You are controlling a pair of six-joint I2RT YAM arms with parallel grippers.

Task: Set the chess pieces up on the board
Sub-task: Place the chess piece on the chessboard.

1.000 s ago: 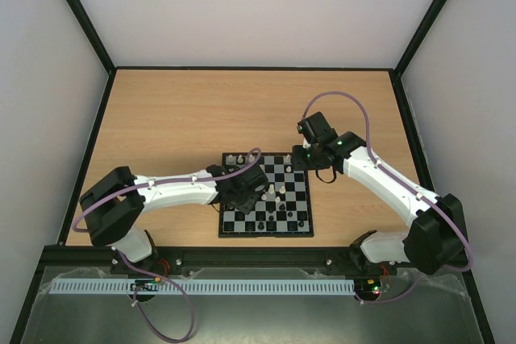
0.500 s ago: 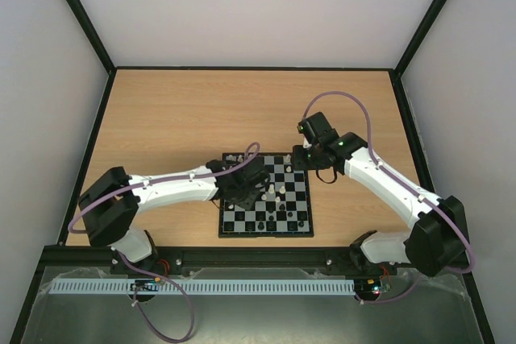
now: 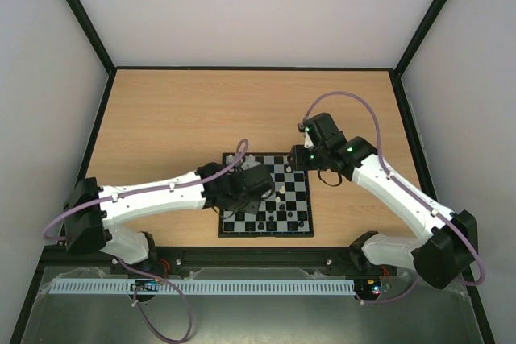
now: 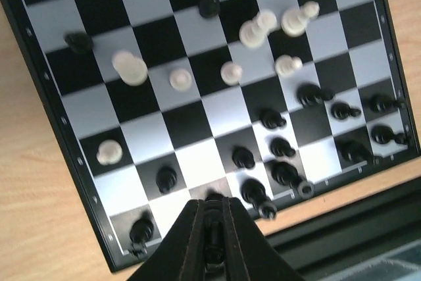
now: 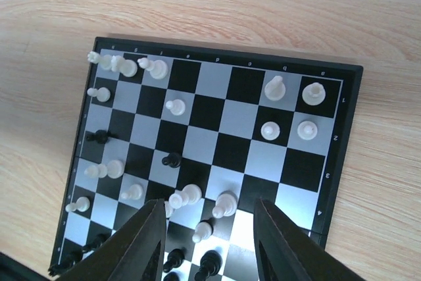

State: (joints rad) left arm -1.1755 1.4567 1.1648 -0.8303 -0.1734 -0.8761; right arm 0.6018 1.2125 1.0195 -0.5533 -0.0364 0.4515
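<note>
Black-bordered board point(image 3: 266, 234) lies flat, sides parallel to table point(image 3: 161, 118) edges.

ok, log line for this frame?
phase: setup in progress | left gripper: shut, over board near edge, held piece unclear | right gripper: open, empty, above board | chess pieces: mixed, unsorted

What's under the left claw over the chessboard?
Beneath the left gripper, its own camera shows the board with black chess pieces. From above, the arm covers the board's left side. Whether the shut fingers pinch a piece is hidden.
</note>
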